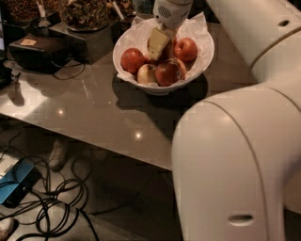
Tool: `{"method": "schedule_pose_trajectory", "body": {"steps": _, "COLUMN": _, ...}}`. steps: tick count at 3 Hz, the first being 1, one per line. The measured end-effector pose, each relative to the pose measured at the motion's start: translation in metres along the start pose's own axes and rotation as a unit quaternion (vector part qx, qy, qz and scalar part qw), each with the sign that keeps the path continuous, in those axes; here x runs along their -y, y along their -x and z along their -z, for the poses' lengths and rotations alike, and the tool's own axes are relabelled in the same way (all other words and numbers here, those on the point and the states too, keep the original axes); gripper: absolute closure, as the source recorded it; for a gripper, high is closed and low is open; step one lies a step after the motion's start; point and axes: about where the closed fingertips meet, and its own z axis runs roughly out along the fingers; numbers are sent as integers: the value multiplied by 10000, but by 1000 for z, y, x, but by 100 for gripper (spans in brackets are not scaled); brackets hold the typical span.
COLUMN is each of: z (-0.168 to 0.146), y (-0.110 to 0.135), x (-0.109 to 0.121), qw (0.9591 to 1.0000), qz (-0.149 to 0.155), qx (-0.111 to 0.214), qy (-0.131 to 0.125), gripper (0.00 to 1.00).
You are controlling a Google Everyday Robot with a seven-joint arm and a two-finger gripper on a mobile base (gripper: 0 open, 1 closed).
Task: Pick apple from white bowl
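The white bowl [203,56], lined with crumpled white paper, stands on the grey table and holds several apples. My gripper [159,44] reaches down from the top into the middle of the bowl. It sits on a dark red apple [170,51], which it mostly hides; only a sliver of that apple shows and no sticker is visible. Around it lie a red apple at the left [131,60], a small pale yellow-green apple [146,74], a red apple with a pale patch at the front [167,74] and a red apple at the right [186,48].
My white arm [235,164] fills the right and lower right of the view. A dark box [35,52] and containers of dry goods [84,12] stand at the table's back left. Cables [51,207] and a blue device [16,183] lie on the floor.
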Motion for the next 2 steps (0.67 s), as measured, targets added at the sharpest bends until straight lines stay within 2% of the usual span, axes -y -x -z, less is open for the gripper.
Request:
{"method": "schedule_pose_trajectory", "body": {"steps": 1, "z": 29, "y": -5, "x": -11, "qw": 9981, "qz": 280, "qx": 535, "qy": 80, "gripper": 100}}
{"method": "schedule_pose_trajectory", "body": {"steps": 2, "z": 57, "y": -12, "x": -29, "qw": 9932, "qz": 672, "qx": 920, "qy": 242, "gripper": 100}}
